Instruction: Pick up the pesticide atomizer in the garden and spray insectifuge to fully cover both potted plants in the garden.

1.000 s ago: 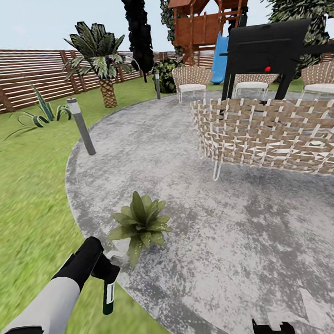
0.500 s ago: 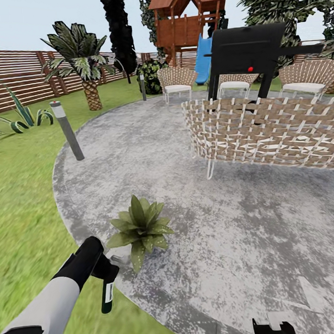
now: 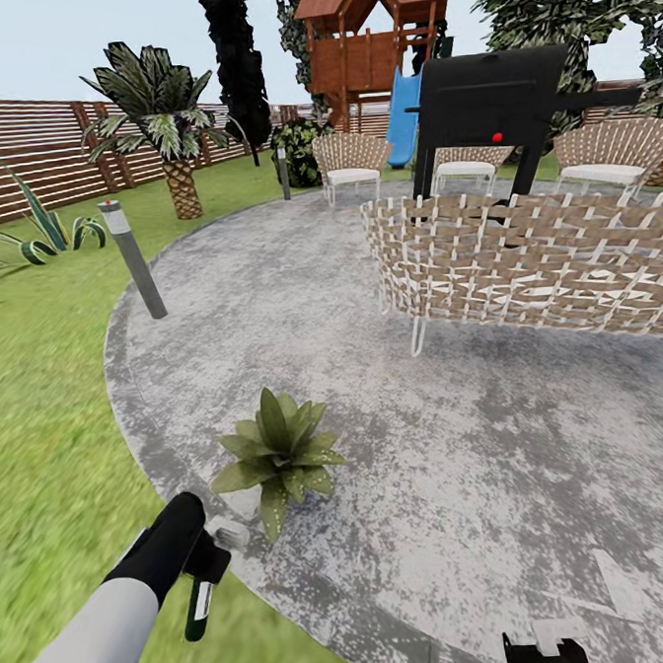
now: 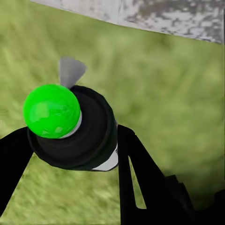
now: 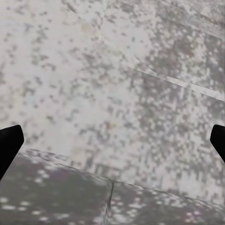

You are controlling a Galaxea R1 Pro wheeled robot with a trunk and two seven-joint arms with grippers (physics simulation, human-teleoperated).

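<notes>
I have the pesticide atomizer point(image 3: 199, 606) clamped in the left gripper point(image 3: 202, 570), low in the lower left of the head view, hanging with its dark end down over the grass right at the patio's edge. In the left wrist view the atomizer point(image 4: 75, 126) sits between the two dark fingers point(image 4: 136, 173), end-on, with a bright green tip.

Against half a second ago the camera has not moved, but the bottle has — it has dropped a little and tilted, while the potted plant point(image 3: 276, 456) stands exactly where it was, just up and to the right of the gripper on the paved patio point(image 3: 479, 460). I read that as my arm lining the nozzle up on the leaves; no spray is visible yet, so this plant is not covered, and I can see a second, spikier rosette on the grass at far left.

The right gripper point(image 3: 545, 650) peeks in at the bottom edge, and in its wrist view the fingertips point(image 5: 9, 145) stand wide apart over bare paving, empty.

Further out: a woven wicker chair point(image 3: 524, 259) at right, a bollard lamp point(image 3: 134, 258) at left, the slatted fence point(image 3: 32, 155) behind.
</notes>
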